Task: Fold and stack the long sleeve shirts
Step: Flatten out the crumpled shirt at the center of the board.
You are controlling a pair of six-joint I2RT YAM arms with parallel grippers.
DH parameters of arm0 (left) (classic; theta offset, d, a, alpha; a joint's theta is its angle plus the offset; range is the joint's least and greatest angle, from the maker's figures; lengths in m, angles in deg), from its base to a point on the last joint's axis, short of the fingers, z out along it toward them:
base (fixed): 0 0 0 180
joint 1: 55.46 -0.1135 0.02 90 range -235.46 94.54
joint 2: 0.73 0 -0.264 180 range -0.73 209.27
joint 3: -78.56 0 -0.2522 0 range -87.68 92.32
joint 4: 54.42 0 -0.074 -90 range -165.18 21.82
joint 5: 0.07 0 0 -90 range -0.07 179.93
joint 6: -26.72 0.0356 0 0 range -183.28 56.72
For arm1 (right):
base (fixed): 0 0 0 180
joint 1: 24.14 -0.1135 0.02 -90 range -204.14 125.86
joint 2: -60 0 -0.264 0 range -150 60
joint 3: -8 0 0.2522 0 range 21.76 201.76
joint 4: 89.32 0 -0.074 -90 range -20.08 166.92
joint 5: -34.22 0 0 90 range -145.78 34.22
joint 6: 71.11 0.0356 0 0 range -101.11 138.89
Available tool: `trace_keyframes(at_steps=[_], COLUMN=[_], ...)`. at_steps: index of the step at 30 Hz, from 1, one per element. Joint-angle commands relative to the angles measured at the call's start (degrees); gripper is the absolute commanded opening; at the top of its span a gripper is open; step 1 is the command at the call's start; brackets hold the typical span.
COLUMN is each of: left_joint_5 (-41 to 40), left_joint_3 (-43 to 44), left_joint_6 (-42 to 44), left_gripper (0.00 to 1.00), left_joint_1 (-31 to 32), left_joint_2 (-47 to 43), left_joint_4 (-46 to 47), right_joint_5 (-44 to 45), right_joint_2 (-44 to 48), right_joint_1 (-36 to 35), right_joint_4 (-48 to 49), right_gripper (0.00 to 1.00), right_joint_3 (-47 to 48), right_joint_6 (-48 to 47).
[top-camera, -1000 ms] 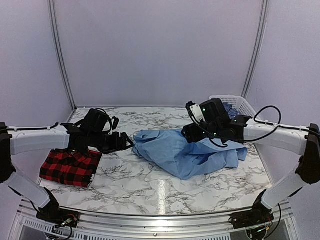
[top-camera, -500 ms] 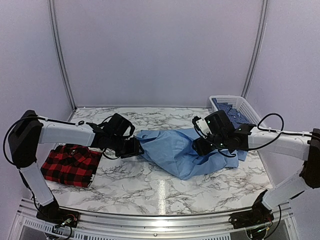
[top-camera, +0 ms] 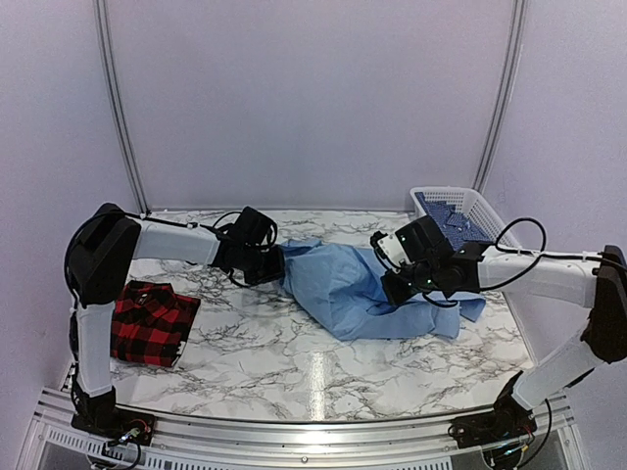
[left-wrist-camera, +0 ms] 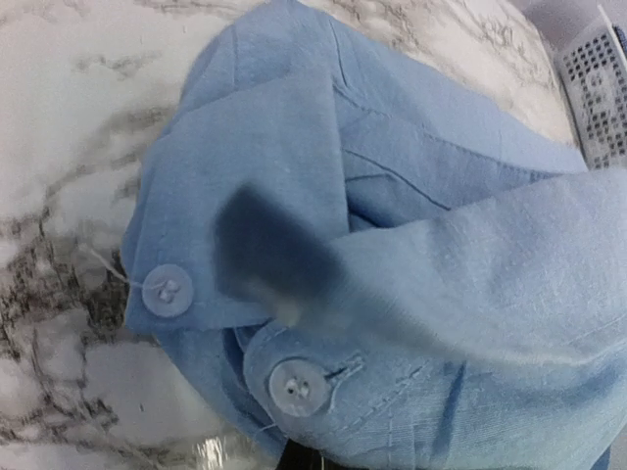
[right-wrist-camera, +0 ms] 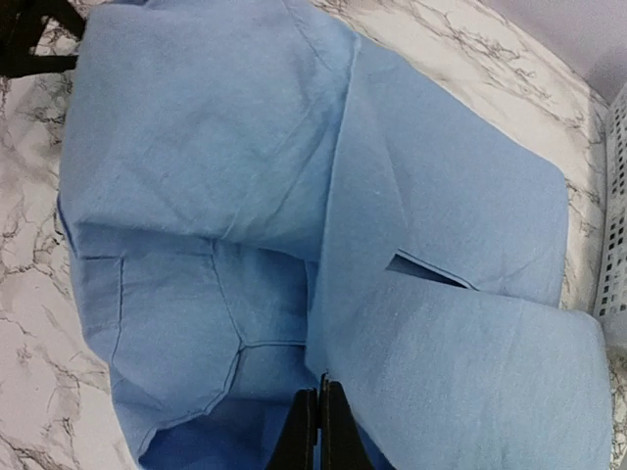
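- Light blue shirt (top-camera: pixel 358 289): lies crumpled mid-worktop (top-camera: pixel 294 362), slightly toward 2 o'clock.
- Left gripper (top-camera: pixel 277 266): jaws closed on the shirt's 9 o'clock edge, beside two buttons.
- Right gripper (top-camera: pixel 400 290): jaws pressed together, holding nothing, just above the shirt's middle.
- Red-and-black plaid shirt (top-camera: pixel 147 325): folded at 8 o'clock, well apart.
- White basket (top-camera: pixel 480 211): at 2 o'clock.

A plain light blue button-up cloth shirt (top-camera: pixel 358 294) is lying on a white marble tabletop (top-camera: pixel 284 362) that is showing grey veining. A red-and-black plaid cloth shirt (top-camera: pixel 147 325) is sitting at its left edge. A white plastic lattice basket (top-camera: pixel 487 217) is holding dark blue patterned cloth (top-camera: pixel 446 213).
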Motion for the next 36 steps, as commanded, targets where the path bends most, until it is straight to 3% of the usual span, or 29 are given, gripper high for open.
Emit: trace_keyframes(at_steps=[1, 8, 13, 17, 19, 27, 29, 32, 36], left_joint_5=[2.1, 7.6, 10.8, 11.2, 11.4, 12.2, 11.9, 11.1, 10.9], left_joint_3=[8.3, 23.7, 32.3, 34.2, 34.6, 38.1, 37.9, 37.0, 35.0], left_joint_6=[2.1, 5.4, 5.7, 6.3, 6.4, 6.4, 6.6, 7.2, 7.6], left_gripper=[0.0, 0.0, 0.0, 0.0, 0.0, 0.0, 0.02, 0.11, 0.24], left_joint_1=[-2.8, -4.2, -4.9, -5.0, -5.1, -5.5, -5.6, -5.9, -6.8], left_joint_2=[4.5, 13.5, 17.8, 18.2, 18.3, 19.8, 18.8, 16.6, 13.3], left_joint_4=[1.4, -0.6, -3.5, -4.4, -4.6, -6.7, -7.3, -8.3, -8.9], right_joint_5=[-4.5, -7.0, 2.1, 0.3, 0.3, -4.0, -3.8, 0.3, 3.9], right_joint_2=[1.9, 3.4, 2.7, 1.7, -0.1, -11.1, -13.0, -14.5, -11.0], right_joint_1=[-0.4, -8.1, -6.9, 0.1, 1.6, 3.7, 4.2, 4.4, 4.4], right_joint_4=[-1.4, -2.7, -6.2, -4.4, -3.0, 2.2, 2.7, -0.3, -1.9], right_gripper=[0.0, 0.0, 0.02, 0.38, 0.47, 0.61, 0.6, 0.47, 0.12], right_joint_3=[3.3, 7.8, 8.8, 6.7, 6.5, 9.2, 9.8, 11.9, 12.6], right_joint_6=[1.3, 5.2, 9.1, 10.4, 9.9, 11.1, 12.0, 13.7, 14.1])
